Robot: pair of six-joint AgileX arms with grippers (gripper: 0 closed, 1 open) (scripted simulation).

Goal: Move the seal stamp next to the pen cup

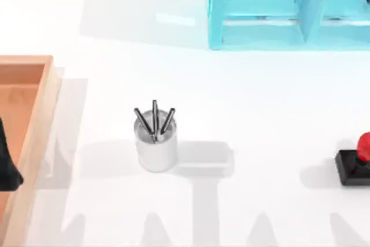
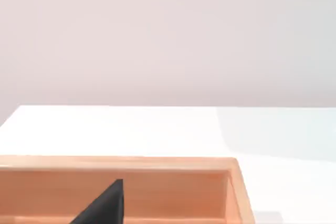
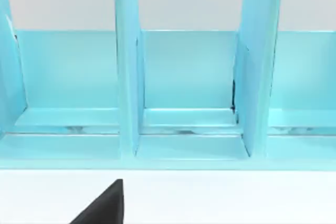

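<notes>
The pen cup (image 1: 156,143), a short shiny silver cylinder holding three dark pens, stands upright near the middle of the table. The seal stamp (image 1: 355,163), a black square block with a glossy red knob, sits at the table's right edge, cut off by the top view's border and far from the cup. My left gripper (image 1: 8,163) is a dark shape at the left edge, over the orange tray; a black part of it (image 2: 105,208) shows in the left wrist view. A black part of my right gripper (image 3: 105,208) shows in the right wrist view, facing the blue rack.
An orange wooden tray (image 1: 40,125) lies along the table's left side and appears in the left wrist view as the tray (image 2: 231,192). A light blue divided rack (image 1: 260,27) stands at the back right, with its dividers (image 3: 128,77) in the right wrist view.
</notes>
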